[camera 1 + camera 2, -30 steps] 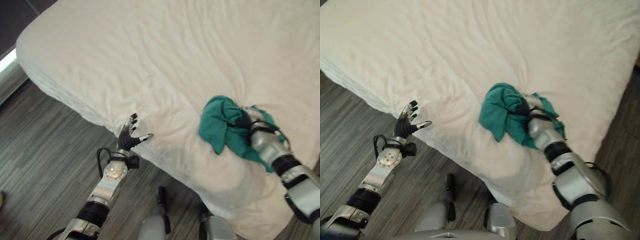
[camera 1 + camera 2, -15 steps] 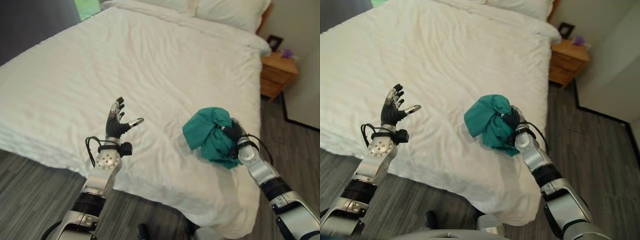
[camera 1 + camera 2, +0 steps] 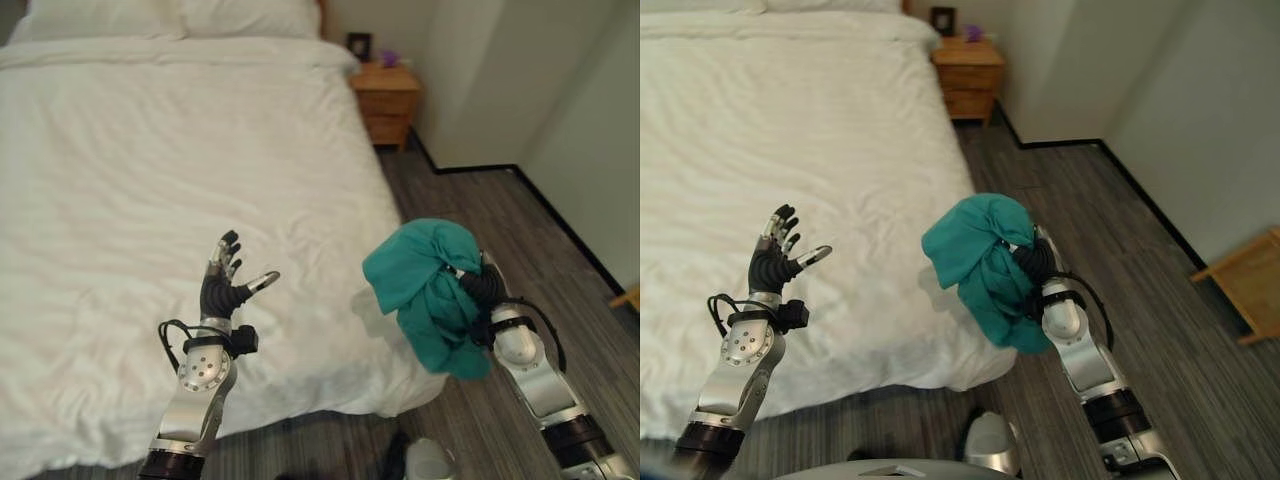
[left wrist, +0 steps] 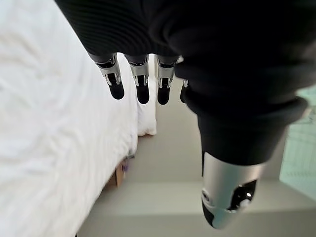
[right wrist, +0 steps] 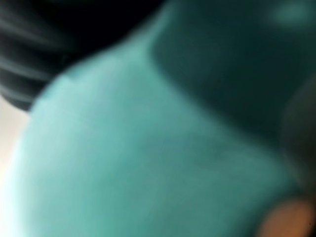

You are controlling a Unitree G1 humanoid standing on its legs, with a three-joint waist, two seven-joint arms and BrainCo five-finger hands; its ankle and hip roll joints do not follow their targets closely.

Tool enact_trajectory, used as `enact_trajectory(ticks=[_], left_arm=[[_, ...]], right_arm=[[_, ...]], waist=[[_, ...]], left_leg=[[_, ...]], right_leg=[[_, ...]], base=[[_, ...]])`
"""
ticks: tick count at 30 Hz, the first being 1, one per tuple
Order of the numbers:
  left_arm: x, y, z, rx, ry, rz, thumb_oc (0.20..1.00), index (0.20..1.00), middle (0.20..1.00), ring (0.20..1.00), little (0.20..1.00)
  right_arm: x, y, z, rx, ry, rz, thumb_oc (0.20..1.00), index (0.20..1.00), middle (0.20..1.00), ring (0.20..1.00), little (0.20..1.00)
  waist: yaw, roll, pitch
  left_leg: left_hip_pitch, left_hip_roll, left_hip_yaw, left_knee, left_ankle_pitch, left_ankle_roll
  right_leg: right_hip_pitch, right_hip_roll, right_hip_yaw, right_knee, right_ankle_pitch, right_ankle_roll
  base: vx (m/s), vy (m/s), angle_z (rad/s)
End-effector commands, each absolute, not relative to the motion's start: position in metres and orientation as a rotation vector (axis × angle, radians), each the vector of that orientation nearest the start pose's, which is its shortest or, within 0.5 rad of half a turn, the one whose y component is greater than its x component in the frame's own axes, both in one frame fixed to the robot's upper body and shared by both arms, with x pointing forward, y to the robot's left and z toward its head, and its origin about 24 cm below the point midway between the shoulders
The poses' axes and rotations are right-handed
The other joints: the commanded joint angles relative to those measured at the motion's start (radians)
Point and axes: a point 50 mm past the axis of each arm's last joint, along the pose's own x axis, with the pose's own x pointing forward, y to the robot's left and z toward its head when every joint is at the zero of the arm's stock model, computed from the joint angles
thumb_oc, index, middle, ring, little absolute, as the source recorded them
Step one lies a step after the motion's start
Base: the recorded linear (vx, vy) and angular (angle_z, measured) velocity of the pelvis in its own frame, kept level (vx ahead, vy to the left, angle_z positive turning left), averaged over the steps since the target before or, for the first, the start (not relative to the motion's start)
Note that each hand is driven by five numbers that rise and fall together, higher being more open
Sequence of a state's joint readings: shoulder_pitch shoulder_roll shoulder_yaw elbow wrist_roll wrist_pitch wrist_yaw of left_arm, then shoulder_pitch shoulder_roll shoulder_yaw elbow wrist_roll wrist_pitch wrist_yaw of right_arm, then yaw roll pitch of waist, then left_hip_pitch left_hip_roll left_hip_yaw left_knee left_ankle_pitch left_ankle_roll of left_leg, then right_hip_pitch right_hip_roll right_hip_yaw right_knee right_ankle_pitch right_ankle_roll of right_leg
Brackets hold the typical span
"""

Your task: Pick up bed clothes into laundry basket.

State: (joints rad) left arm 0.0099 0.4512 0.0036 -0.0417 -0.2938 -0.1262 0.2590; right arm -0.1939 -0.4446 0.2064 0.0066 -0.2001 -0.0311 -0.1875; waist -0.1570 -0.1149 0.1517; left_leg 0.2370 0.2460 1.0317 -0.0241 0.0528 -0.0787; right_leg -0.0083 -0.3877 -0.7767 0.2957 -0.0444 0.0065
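Observation:
A bunched teal garment [image 3: 425,285] hangs in the air just off the corner of the white bed [image 3: 150,150], over the wood floor. My right hand [image 3: 481,288] is shut on it, with the fingers curled into the cloth from the right side. In the right wrist view the teal garment [image 5: 148,148] lies pressed close against the hand. My left hand [image 3: 216,294] is raised over the bed's near edge, open, fingers spread and holding nothing. The left wrist view has its straight fingers [image 4: 142,90] above the bed [image 4: 44,123].
A wooden nightstand [image 3: 388,95] stands by the head of the bed against the wall. Grey plank floor [image 3: 1110,230] runs along the bed's right side to the white walls. A corner of light wooden furniture [image 3: 1248,285] juts in at the right.
The camera has swung toward the bed's right side. My right hand has lifted the teal garment off the mattress and holds it clear of the bed. The left hand stays raised and open.

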Motion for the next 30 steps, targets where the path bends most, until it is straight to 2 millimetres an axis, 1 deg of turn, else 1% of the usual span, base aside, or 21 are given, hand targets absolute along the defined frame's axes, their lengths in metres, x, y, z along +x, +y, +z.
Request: enact_trajectory(ticks=[1, 4, 5, 6, 8, 9, 10, 11, 12, 13, 14, 15, 16, 17, 19, 20, 22, 23, 24, 27, 30], left_arm=[[0.260, 0.242, 0.129, 0.135, -0.395, 0.232, 1.000, 1.000, 1.000, 1.000, 1.000], [0.258, 0.246, 0.133, 0.103, -0.421, 0.249, 1.000, 1.000, 1.000, 1.000, 1.000], [0.259, 0.242, 0.134, 0.068, -0.432, 0.242, 1.000, 1.000, 1.000, 1.000, 1.000], [0.253, 0.276, 0.138, 0.034, -0.447, 0.327, 1.000, 1.000, 1.000, 1.000, 1.000], [0.245, 0.238, 0.136, -0.047, -0.479, 0.199, 1.000, 1.000, 1.000, 1.000, 1.000], [0.240, 0.227, 0.126, -0.066, -0.444, 0.166, 1.000, 1.000, 1.000, 1.000, 1.000], [0.236, 0.211, 0.121, -0.100, -0.431, 0.102, 1.000, 1.000, 1.000, 1.000, 1.000], [0.236, 0.210, 0.121, -0.102, -0.431, 0.101, 1.000, 1.000, 1.000, 1.000, 1.000], [0.235, 0.200, 0.115, -0.126, -0.407, 0.067, 1.000, 1.000, 1.000, 1.000, 1.000], [0.236, 0.200, 0.115, -0.127, -0.407, 0.066, 1.000, 1.000, 1.000, 1.000, 1.000], [0.234, 0.194, 0.109, -0.140, -0.388, 0.055, 1.000, 1.000, 1.000, 1.000, 1.000], [0.234, 0.192, 0.105, -0.141, -0.376, 0.057, 1.000, 1.000, 1.000, 1.000, 1.000], [0.234, 0.193, 0.105, -0.141, -0.376, 0.057, 1.000, 1.000, 1.000, 1.000, 1.000], [0.233, 0.190, 0.102, -0.144, -0.361, 0.051, 1.000, 1.000, 1.000, 1.000, 1.000], [0.233, 0.187, 0.096, -0.145, -0.338, 0.048, 1.000, 1.000, 1.000, 1.000, 1.000], [0.232, 0.183, 0.091, -0.155, -0.315, 0.045, 1.000, 1.000, 1.000, 1.000, 1.000], [0.233, 0.179, 0.089, -0.177, -0.304, 0.037, 1.000, 1.000, 1.000, 1.000, 1.000], [0.233, 0.179, 0.089, -0.177, -0.304, 0.037, 1.000, 1.000, 1.000, 1.000, 1.000], [0.234, 0.174, 0.087, -0.189, -0.291, 0.025, 1.000, 1.000, 1.000, 1.000, 1.000], [0.236, 0.170, 0.087, -0.197, -0.286, 0.019, 1.000, 1.000, 1.000, 1.000, 1.000], [0.238, 0.167, 0.086, -0.206, -0.275, 0.008, 1.000, 1.000, 1.000, 1.000, 1.000]], right_arm=[[0.297, -0.182, 0.165, -0.704, -0.529, -0.055, 0.200, 0.200, 0.200, 0.200, 0.200], [0.290, -0.180, 0.177, -0.690, -0.588, -0.043, 0.200, 0.200, 0.200, 0.200, 0.200], [0.280, -0.187, 0.177, -0.667, -0.597, -0.057, 0.200, 0.200, 0.200, 0.200, 0.200], [0.274, -0.197, 0.185, -0.640, -0.624, -0.077, 0.200, 0.200, 0.200, 0.200, 0.200], [0.259, -0.205, 0.178, -0.637, -0.609, -0.104, 0.200, 0.200, 0.200, 0.200, 0.200], [0.255, -0.208, 0.175, -0.623, -0.607, -0.106, 0.200, 0.200, 0.200, 0.200, 0.200], [0.252, -0.207, 0.176, -0.629, -0.634, -0.111, 0.200, 0.200, 0.200, 0.200, 0.200], [0.252, -0.208, 0.176, -0.631, -0.635, -0.112, 0.200, 0.200, 0.200, 0.200, 0.200], [0.253, -0.206, 0.172, -0.637, -0.621, -0.101, 0.200, 0.200, 0.200, 0.200, 0.200], [0.253, -0.207, 0.172, -0.638, -0.621, -0.102, 0.200, 0.200, 0.200, 0.200, 0.200], [0.254, -0.200, 0.168, -0.680, -0.613, -0.059, 0.200, 0.200, 0.200, 0.200, 0.200], [0.255, -0.195, 0.164, -0.690, -0.609, -0.040, 0.200, 0.200, 0.200, 0.200, 0.200], [0.256, -0.195, 0.164, -0.690, -0.608, -0.040, 0.200, 0.200, 0.200, 0.200, 0.200], [0.256, -0.192, 0.161, -0.693, -0.604, -0.026, 0.200, 0.200, 0.200, 0.200, 0.200], [0.257, -0.185, 0.157, -0.713, -0.600, -0.002, 0.200, 0.200, 0.200, 0.200, 0.200], [0.258, -0.180, 0.154, -0.723, -0.596, 0.022, 0.200, 0.200, 0.200, 0.200, 0.200], [0.258, -0.177, 0.150, -0.738, -0.586, 0.035, 0.200, 0.200, 0.200, 0.200, 0.200], [0.258, -0.177, 0.150, -0.738, -0.587, 0.035, 0.200, 0.200, 0.200, 0.200, 0.200], [0.258, -0.176, 0.145, -0.755, -0.568, 0.039, 0.200, 0.200, 0.200, 0.200, 0.200], [0.258, -0.178, 0.144, -0.775, -0.558, 0.033, 0.200, 0.200, 0.200, 0.200, 0.200], [0.258, -0.180, 0.142, -0.801, -0.551, 0.021, 0.200, 0.200, 0.200, 0.200, 0.200]], waist=[[-0.004, -0.001, -0.059], [-0.001, 0.008, -0.078], [-0.028, 0.021, -0.081], [-0.017, 0.046, -0.079], [-0.042, 0.065, -0.056], [-0.033, 0.084, -0.045], [-0.027, 0.102, -0.018], [-0.024, 0.110, -0.015], [-0.002, 0.114, -0.004], [-0.003, 0.117, -0.003], [0.035, 0.122, 0.017], [0.047, 0.121, 0.019], [0.050, 0.124, 0.015], [0.061, 0.122, 0.019], [0.092, 0.119, 0.026], [0.114, 0.119, 0.033], [0.136, 0.121, 0.043], [0.138, 0.119, 0.040], [0.154, 0.125, 0.050], [0.171, 0.137, 0.048], [0.196, 0.151, 0.047]], left_leg=[[-0.027, 0.019, -0.195, -0.035, -0.013, -0.023], [-0.021, 0.065, -0.154, -0.008, 0.015, -0.057], [-0.015, 0.090, -0.149, 0.012, 0.030, -0.076], [-0.011, 0.118, -0.146, 0.031, 0.049, -0.099], [-0.006, 0.170, -0.135, 0.111, 0.081, -0.127], [-0.006, 0.230, -0.132, 0.181, 0.132, -0.164], [-0.020, 0.283, -0.183, 0.319, 0.238, -0.183], [-0.021, 0.298, -0.183, 0.329, 0.239, -0.183], [-0.044, 0.280, -0.309, 0.440, 0.233, -0.182], [-0.049, 0.286, -0.312, 0.448, 0.229, -0.182], [-0.132, 0.187, -0.505, 0.530, 0.127, -0.150], [-0.156, 0.147, -0.542, 0.539, 0.099, -0.108], [-0.155, 0.146, -0.560, 0.544, 0.087, -0.128], [-0.174, 0.113, -0.580, 0.540, 0.080, -0.095], [-0.240, 0.030, -0.663, 0.529, 0.021, -0.063], [-0.289, -0.042, -0.705, 0.463, -0.019, -0.040], [-0.339, -0.119, -0.743, 0.387, -0.067, -0.017], [-0.339, -0.123, -0.740, 0.378, -0.060, -0.014], [-0.381, -0.178, -0.756, 0.289, -0.066, -0.001], [-0.419, -0.189, -0.734, 0.190, -0.008, -0.006], [-0.441, -0.166, -0.665, 0.049, 0.067, -0.016]], right_leg=[[0.053, -0.030, 0.116, -0.199, 0.135, 0.150], [0.048, -0.008, 0.133, -0.230, 0.129, 0.152], [0.042, 0.022, 0.166, -0.257, 0.104, 0.146], [0.044, 0.047, 0.176, -0.274, 0.091, 0.136], [0.063, 0.092, 0.196, -0.296, 0.049, 0.109], [0.084, 0.134, 0.202, -0.312, 0.019, 0.089], [0.109, 0.188, 0.238, -0.345, -0.015, 0.060], [0.112, 0.200, 0.238, -0.351, -0.014, 0.054], [0.132, 0.234, 0.281, -0.376, -0.044, 0.031], [0.133, 0.237, 0.278, -0.376, -0.044, 0.030], [0.141, 0.256, 0.362, -0.376, -0.060, 0.024], [0.125, 0.259, 0.390, -0.373, -0.047, 0.018], [0.130, 0.263, 0.404, -0.375, -0.062, 0.023], [0.119, 0.264, 0.425, -0.372, -0.049, 0.015], [0.133, 0.271, 0.488, -0.379, -0.053, 0.017], [0.138, 0.271, 0.536, -0.383, -0.052, 0.029], [0.151, 0.277, 0.577, -0.383, -0.059, 0.040], [0.145, 0.274, 0.579, -0.383, -0.056, 0.040], [0.164, 0.290, 0.602, -0.383, -0.072, 0.047], [0.179, 0.313, 0.627, -0.383, -0.090, 0.051], [0.239, 0.334, 0.635, -0.383, -0.128, 0.058]], base=[[-0.06, -0.214, -1.84], [-0.01, -0.241, -1.67], [0.05, -0.394, -1.64], [0.06, -0.383, -1.38], [0.10, -0.339, -0.68], [0.20, -0.444, -0.78], [0.15, -0.364, -0.84], [0.24, -0.410, -0.96], [0.13, -0.229, -0.89], [0.25, -0.362, -1.48], [0.09, -0.176, -1.41], [0.15, -0.169, -1.45], [0.05, -0.049, -1.39], [0.13, -0.041, -1.66], [0.20, -0.044, -1.44], [0.27, -0.016, -1.06], [0.19, 0.010, -0.92], [0.21, 0.006, -0.76], [0.15, -0.004, -0.53], [0.26, 0.007, -0.16], [0.34, 0.029, -0.30]])
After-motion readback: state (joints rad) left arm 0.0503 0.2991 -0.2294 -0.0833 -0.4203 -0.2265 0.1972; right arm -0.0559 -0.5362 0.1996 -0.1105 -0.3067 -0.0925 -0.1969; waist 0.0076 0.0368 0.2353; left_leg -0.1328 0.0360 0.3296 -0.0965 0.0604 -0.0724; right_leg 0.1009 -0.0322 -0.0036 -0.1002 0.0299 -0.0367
